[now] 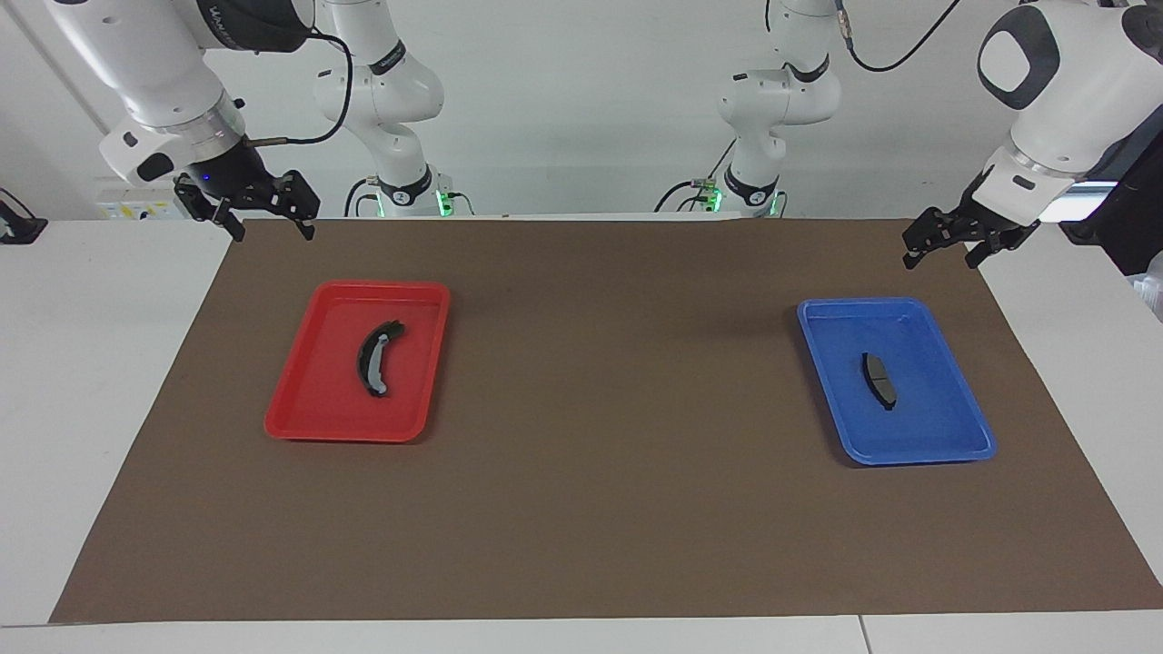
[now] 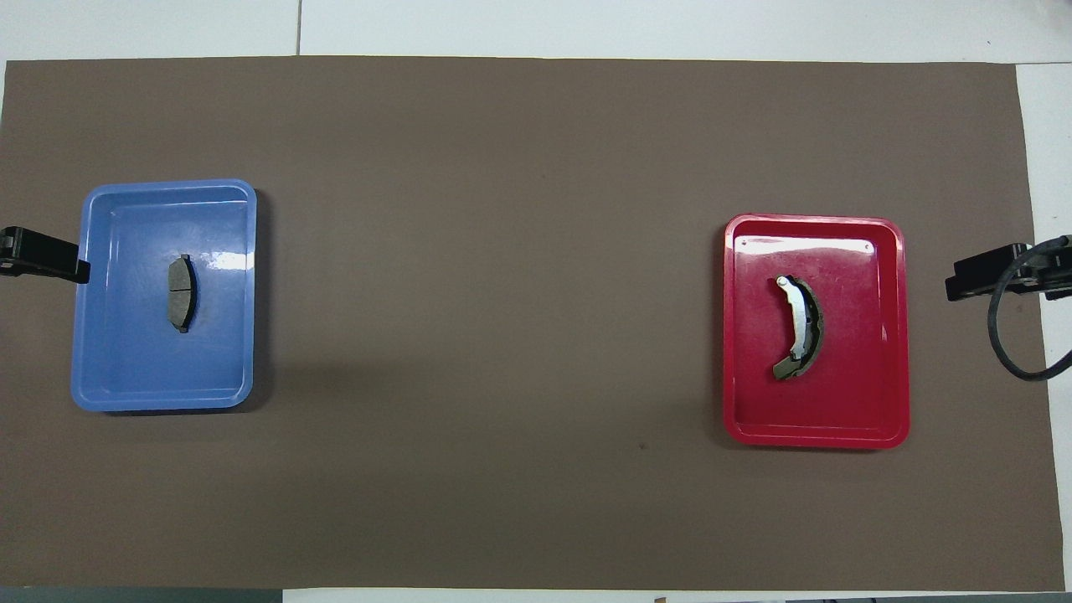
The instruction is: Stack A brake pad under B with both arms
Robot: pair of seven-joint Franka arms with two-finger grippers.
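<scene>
The A brake pad (image 1: pixel 879 380), short, dark grey and grooved, lies in a blue tray (image 1: pixel 927 427) toward the left arm's end; it also shows in the overhead view (image 2: pixel 181 293) in that tray (image 2: pixel 126 368). B (image 1: pixel 377 359), the long black crescent with a light grey strip, lies in a red tray (image 1: pixel 318 400) toward the right arm's end; it shows from overhead too (image 2: pixel 802 328), in its tray (image 2: pixel 854 402). My left gripper (image 1: pixel 940 257) hangs open and empty over the mat's edge by the blue tray. My right gripper (image 1: pixel 271 229) hangs open and empty over the mat's edge by the red tray.
A brown mat (image 1: pixel 600 409) covers the table between the two trays. White table shows past the mat's ends. A black cable (image 2: pixel 1013 335) loops from the right gripper (image 2: pixel 963 285). The left gripper (image 2: pixel 59 260) shows at the overhead view's edge.
</scene>
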